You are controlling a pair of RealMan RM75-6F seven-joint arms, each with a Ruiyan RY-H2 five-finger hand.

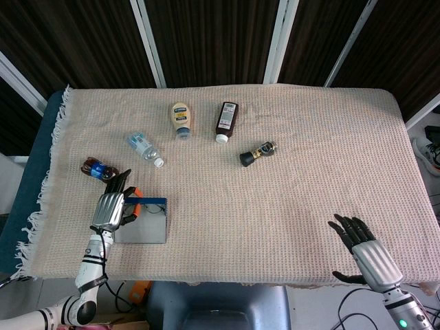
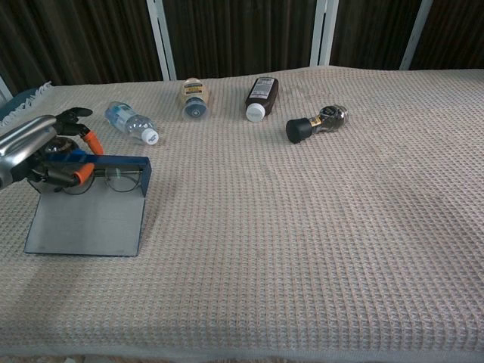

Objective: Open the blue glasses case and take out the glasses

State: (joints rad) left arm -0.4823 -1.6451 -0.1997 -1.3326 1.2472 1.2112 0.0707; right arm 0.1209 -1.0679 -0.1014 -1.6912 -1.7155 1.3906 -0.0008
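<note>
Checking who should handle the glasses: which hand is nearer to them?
Left. The left hand is at the glasses in the open blue case; the right hand rests far across the table.

Place: robot lab test setup
Worktop: covered in beige waffle-weave cloth
Backdrop: dark slatted panels with white posts
Floor: loose cables

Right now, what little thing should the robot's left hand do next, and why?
Probably tip the glasses out onto the cloth. The blue case is already open, held above the cloth, and the left hand has its fingers on the case's edge, though I can't tell if the grip is firm. The right hand rests far off, holding nothing.
</note>
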